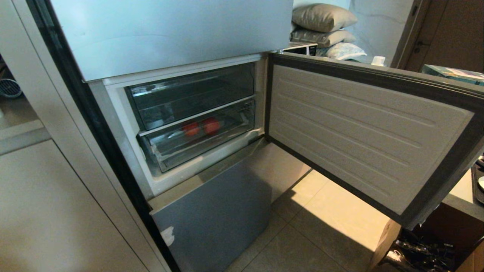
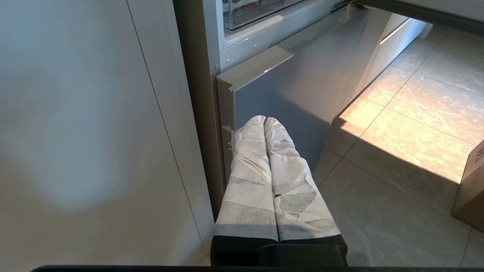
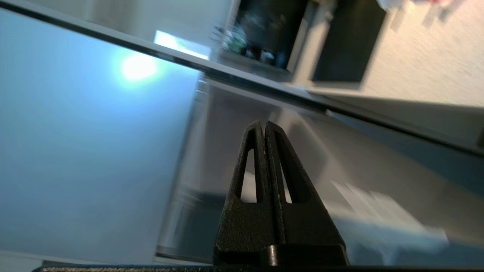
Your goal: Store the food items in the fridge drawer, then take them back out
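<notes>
In the head view the fridge's middle compartment stands open. Two red round food items lie side by side in the lower clear fridge drawer, which is pushed in. Neither gripper shows in the head view. My left gripper, with tape-wrapped fingers, is shut and empty, hanging low beside the fridge's bottom door. My right gripper is shut with nothing in it. It points at a glossy grey-blue panel, and its surroundings are blurred.
The compartment door swings wide open to the right, over the tiled floor. A second clear drawer sits above the one with the fruits. A cardboard box stands under the door's far corner. Pale cabinet fronts flank the fridge's left.
</notes>
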Available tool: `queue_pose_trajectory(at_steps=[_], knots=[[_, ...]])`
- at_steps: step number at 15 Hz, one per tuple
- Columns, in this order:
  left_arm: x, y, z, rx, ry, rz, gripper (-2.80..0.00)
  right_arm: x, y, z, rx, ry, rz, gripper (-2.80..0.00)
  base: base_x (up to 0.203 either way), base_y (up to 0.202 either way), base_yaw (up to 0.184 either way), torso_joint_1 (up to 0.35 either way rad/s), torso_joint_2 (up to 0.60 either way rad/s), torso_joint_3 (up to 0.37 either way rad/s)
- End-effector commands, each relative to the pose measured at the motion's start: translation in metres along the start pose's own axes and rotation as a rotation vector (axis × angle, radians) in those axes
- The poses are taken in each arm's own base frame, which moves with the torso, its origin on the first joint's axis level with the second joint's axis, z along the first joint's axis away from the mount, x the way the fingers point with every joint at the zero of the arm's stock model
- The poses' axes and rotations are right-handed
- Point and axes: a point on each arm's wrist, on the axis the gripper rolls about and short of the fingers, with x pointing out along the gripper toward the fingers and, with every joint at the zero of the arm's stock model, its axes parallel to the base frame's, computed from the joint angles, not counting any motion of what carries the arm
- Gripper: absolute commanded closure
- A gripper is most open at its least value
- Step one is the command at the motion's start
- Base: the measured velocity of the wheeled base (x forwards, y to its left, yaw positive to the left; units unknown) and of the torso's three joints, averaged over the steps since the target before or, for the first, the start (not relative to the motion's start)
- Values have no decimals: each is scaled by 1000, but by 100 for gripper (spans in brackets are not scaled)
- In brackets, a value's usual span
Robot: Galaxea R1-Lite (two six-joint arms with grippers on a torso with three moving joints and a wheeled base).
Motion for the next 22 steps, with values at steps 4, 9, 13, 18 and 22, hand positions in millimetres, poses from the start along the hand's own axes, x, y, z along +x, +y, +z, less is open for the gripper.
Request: queue_pose_trajectory(at_steps=[4,9,13,18,22], knots=[[0,0,0,0,-2,0,0,-40,130,9,-197,-223,204,0,0,0,0,0,0,0],[0,0,0,0,-2,0,0,8,65,46,-243,-558,-77,0,0,0,0,0,0,0],[0,0,0,0,-3,0,0,68,7,-8,-125,-386,-230,0,0,0,0,0,0,0],[0,0,0,0,-3,0,0,118,-9,-96,-87,-62,-149,0,0,0,0,0,0,0],[0,0,0,0,-3,0,0,147,16,-181,-135,109,-73,0,0,0,0,0,0,0]])
